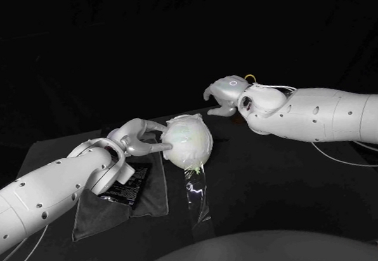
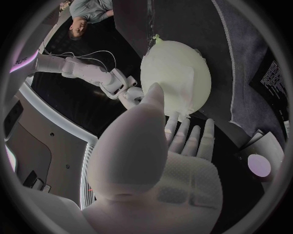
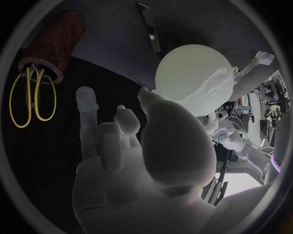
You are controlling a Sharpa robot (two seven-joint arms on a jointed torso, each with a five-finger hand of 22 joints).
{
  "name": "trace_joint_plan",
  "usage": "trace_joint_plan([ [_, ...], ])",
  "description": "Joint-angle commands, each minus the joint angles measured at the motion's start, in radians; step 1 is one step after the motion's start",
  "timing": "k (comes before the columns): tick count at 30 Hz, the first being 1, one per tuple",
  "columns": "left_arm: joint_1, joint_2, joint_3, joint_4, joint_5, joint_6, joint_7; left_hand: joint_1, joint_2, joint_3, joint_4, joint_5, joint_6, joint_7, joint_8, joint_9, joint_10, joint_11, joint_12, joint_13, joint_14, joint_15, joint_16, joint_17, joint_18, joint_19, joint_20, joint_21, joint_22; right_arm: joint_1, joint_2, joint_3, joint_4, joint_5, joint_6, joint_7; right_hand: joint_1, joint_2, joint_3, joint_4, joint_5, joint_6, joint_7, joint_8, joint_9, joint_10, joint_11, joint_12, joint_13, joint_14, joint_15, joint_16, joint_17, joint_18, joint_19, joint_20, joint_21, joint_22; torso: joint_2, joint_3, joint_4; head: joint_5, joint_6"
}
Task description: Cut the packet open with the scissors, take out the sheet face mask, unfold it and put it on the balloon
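Balloon (image 1: 194, 144) sat mid-table, mask (image 2: 183, 90) apparently draped over it. Our left hand (image 1: 137, 139), fingers spread, gripping nothing, touched balloon's side, likely steadying it. Our right hand (image 1: 228, 93), fingers apart and empty, hovered nearby, giving us room.

Smooth pale balloon (image 1: 190, 140), matt grey cloth (image 1: 102, 213), black plastic packet (image 1: 129, 185)

L hand (image 1: 137, 137) stretched fwd w/ fingers (image 2: 194, 139) straight; R hand (image 1: 229, 93) lifted, fingers apart.

balloon (image 2: 177, 73), left hand (image 2: 158, 165), fingers (image 2: 194, 141) at it
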Motion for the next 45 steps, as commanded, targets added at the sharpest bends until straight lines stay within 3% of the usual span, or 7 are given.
trace_joint_plan([
  [1, -0.002, -0.010, 0.001, 0.014, 0.064, -0.043, 0.066, 0.003, 0.008, 0.014, -0.001, 0.002, 0.016, 0.034, 0.007, 0.005, 0.015, 0.009, 0.001, 0.002, 0.016, 0.003, 0.002, 0.003, -0.014, 0.002, 0.002, 0.005, -0.002, 0.001, -0.027, 0.000, 0.027, 0.055, -0.058, 0.006, 0.064, 0.023, 0.039, -0.032, -0.001, 0.021, 0.002, -0.003, -0.001, -0.004, -0.002, -0.001, -0.003, 0.056, 0.007, -0.004, 0.192, 0.015, 0.011, 0.004, -0.001, -0.002, 0.000, -0.0006, 0.0000, -0.003, 0.000],
  [12, -0.005, -0.080, 0.006, 0.083, 0.261, -0.073, 0.219, 0.001, 0.006, 0.023, -0.001, 0.002, 0.043, 0.053, 0.018, 0.012, 0.064, 0.031, 0.005, 0.005, 0.071, 0.017, 0.018, 0.014, -0.015, 0.002, 0.003, 0.006, -0.004, 0.000, -0.121, 0.000, 0.144, 0.390, -0.183, 0.130, 0.109, 0.026, 0.142, -0.068, -0.001, 0.110, 0.013, 0.016, -0.005, -0.108, 0.006, -0.163, -0.128, -0.011, 0.012, -0.093, 0.099, 0.033, -0.040, 0.006, -0.148, -0.050, -0.001, 0.0004, 0.0032, 0.001, 0.000],
  [14, -0.004, -0.094, 0.009, 0.096, 0.312, -0.073, 0.238, -0.003, 0.004, 0.020, 0.000, 0.002, 0.046, 0.053, 0.019, 0.013, 0.069, 0.032, 0.005, 0.005, 0.069, 0.018, 0.016, 0.013, -0.015, 0.001, 0.003, 0.006, -0.004, -0.002, -0.137, 0.000, 0.168, 0.522, -0.191, 0.201, 0.102, 0.016, 0.184, -0.072, 0.001, 0.119, 0.016, 0.018, -0.007, -0.268, 0.011, -0.408, -0.307, -0.171, 0.017, -0.289, -0.072, 0.029, -0.115, 0.013, -0.203, -0.072, -0.002, -0.0002, 0.0035, 0.001, 0.000],
  [18, -0.004, -0.122, 0.013, 0.114, 0.418, -0.063, 0.264, -0.010, 0.002, 0.016, 0.000, 0.002, 0.050, 0.055, 0.021, 0.014, 0.076, 0.033, 0.005, 0.005, 0.068, 0.024, 0.015, 0.013, -0.015, 0.010, 0.003, 0.007, -0.003, -0.007, -0.167, 0.000, 0.213, 0.771, -0.199, 0.352, 0.109, 0.013, 0.217, -0.103, -0.001, 0.121, 0.008, 0.029, -0.003, -0.284, 0.010, -0.519, -0.436, -0.369, 0.023, -0.599, -0.317, 0.030, -0.169, 0.019, -0.256, -0.101, -0.003, -0.0021, 0.0020, 0.002, 0.000],
  [31, -0.005, -0.183, 0.016, 0.128, 0.679, -0.029, 0.339, -0.011, 0.048, 0.029, -0.010, 0.002, 0.108, 0.058, 0.047, 0.026, 0.309, 0.047, 0.038, 0.021, 0.372, -0.005, 0.121, 0.074, -0.004, 0.186, -0.001, 0.052, 0.020, -0.047, -0.232, 0.001, 0.314, 1.242, -0.162, 0.558, 0.067, 0.054, 0.216, -0.185, -0.003, 0.156, 0.024, -0.001, -0.024, -0.158, 0.030, -0.849, -0.918, -0.304, 0.047, -1.142, -0.641, 0.031, -0.205, 0.046, -0.387, -0.226, -0.015, -0.0135, -0.0026, 0.024, 0.000],
  [37, -0.006, -0.188, 0.016, 0.127, 0.787, -0.034, 0.379, 0.001, 0.084, 0.052, -0.012, 0.002, 0.170, 0.044, 0.074, 0.034, 0.412, 0.018, 0.068, 0.025, 0.500, -0.044, 0.184, 0.104, 0.046, 0.299, -0.011, 0.114, 0.045, -0.080, -0.226, 0.004, 0.324, 1.339, -0.125, 0.590, 0.046, 0.060, 0.220, -0.182, 0.000, 0.149, 0.033, -0.027, -0.037, -0.141, 0.045, -0.920, -1.017, -0.321, 0.066, -1.243, -0.707, 0.027, -0.230, 0.062, -0.435, -0.275, -0.027, -0.0265, -0.0069, 0.041, 0.021],
  [45, -0.009, -0.172, 0.016, 0.111, 0.856, -0.027, 0.408, -0.016, 0.092, 0.058, -0.006, 0.002, 0.197, 0.020, 0.077, 0.031, 0.446, 0.010, 0.061, 0.018, 0.515, -0.049, 0.181, 0.108, 0.052, 0.286, -0.003, 0.105, 0.038, -0.109, -0.209, 0.012, 0.306, 1.440, -0.091, 0.627, -0.010, 0.047, 0.223, -0.141, -0.001, 0.113, 0.050, -0.060, -0.056, -0.168, 0.076, -0.990, -1.108, -0.441, 0.120, -1.370, -0.790, 0.019, -0.332, 0.111, -0.494, -0.398, -0.034, -0.0298, -0.0070, 0.058, 0.052],
])
